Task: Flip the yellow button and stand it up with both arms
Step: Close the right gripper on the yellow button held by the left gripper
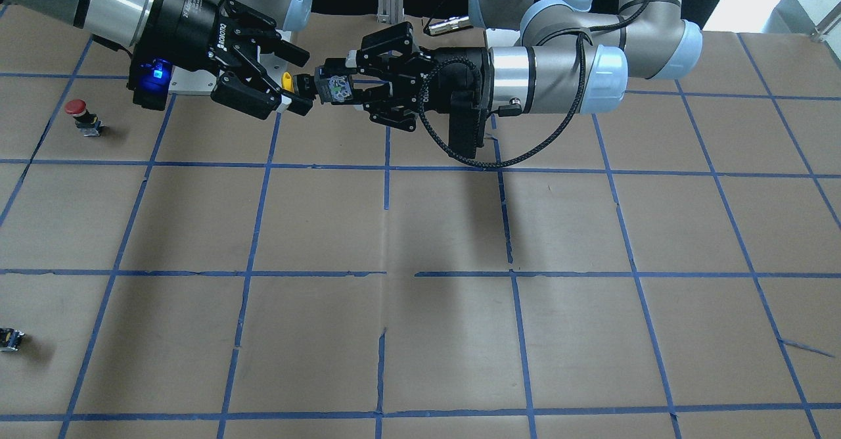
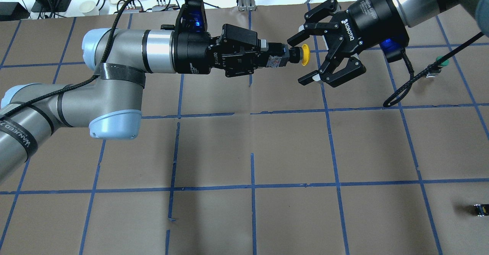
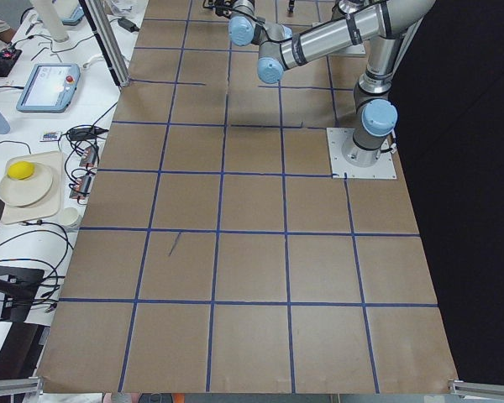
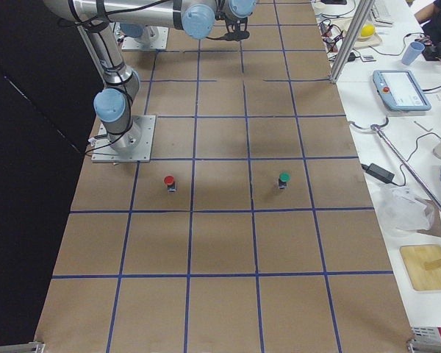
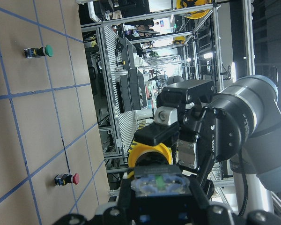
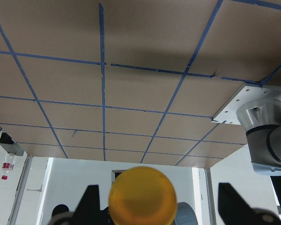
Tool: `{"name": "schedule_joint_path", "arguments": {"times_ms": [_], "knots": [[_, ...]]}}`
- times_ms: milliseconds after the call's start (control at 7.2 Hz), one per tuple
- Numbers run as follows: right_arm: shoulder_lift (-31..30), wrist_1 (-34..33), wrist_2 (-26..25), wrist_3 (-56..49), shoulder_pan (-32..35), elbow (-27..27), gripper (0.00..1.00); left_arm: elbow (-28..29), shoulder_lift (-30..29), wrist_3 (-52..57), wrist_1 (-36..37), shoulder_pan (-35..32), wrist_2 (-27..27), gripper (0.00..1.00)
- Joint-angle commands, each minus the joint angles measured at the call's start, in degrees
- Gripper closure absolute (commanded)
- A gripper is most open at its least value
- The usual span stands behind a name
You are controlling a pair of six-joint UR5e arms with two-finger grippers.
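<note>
My left gripper (image 2: 276, 57) is shut on the grey-black base of the yellow button (image 2: 304, 54) and holds it level, high above the table, cap pointing at my right gripper. My right gripper (image 2: 310, 58) is open, with its two fingers on either side of the yellow cap and apart from it. In the front-facing view the cap (image 1: 287, 82) sits between the right gripper's fingers (image 1: 294, 52), with the left gripper (image 1: 338, 89) on the base. The right wrist view shows the cap (image 6: 143, 196) close up. The left wrist view shows the button (image 5: 150, 152) facing the right gripper.
A red-capped button (image 1: 79, 114) and a green-capped button (image 2: 439, 61) stand on the brown, blue-taped table. A small black-grey block (image 2: 480, 209) is the base of each. The arm's mounting plate (image 4: 125, 140) is at the robot's side.
</note>
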Motion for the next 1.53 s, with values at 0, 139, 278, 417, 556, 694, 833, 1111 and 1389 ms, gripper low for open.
{"name": "schedule_joint_path", "arguments": {"times_ms": [0,139,278,417,556,694,833,1111,1389], "knots": [[-0.35,-0.09,0.3,-1.51,-0.26,0.05,0.66,-0.12,-0.14,0.0,-0.06,-0.09,-0.03,1.0],[-0.26,0.09,0.39,-1.43,-0.34,0.05,0.82,-0.12,0.03,0.0,0.02,-0.09,-0.03,1.0],[-0.26,0.18,0.39,-1.43,-0.34,-0.04,0.87,-0.12,0.12,0.0,-0.06,-0.09,-0.03,1.0],[-0.26,0.18,0.39,-1.43,-0.34,-0.04,0.92,-0.12,0.12,0.0,-0.06,-0.09,-0.03,1.0],[-0.18,0.18,0.39,-1.35,-0.43,-0.04,0.92,-0.12,0.12,-0.09,0.02,-0.09,0.06,0.99],[-0.18,0.18,0.39,-1.35,-0.43,-0.04,0.92,-0.12,0.12,-0.09,-0.06,-0.09,0.06,0.99],[-0.18,0.18,0.39,-1.35,-0.43,-0.13,0.92,-0.12,0.12,-0.18,-0.15,-0.17,0.14,0.72],[-0.18,0.09,0.39,-1.35,-0.43,-0.13,0.92,0.14,0.03,-2.53,-0.24,-0.18,0.67,0.0],[-0.09,0.0,0.04,-1.35,-0.69,-0.3,0.92,0.66,0.2,-2.73,-0.24,-0.18,1.11,0.0]]}}
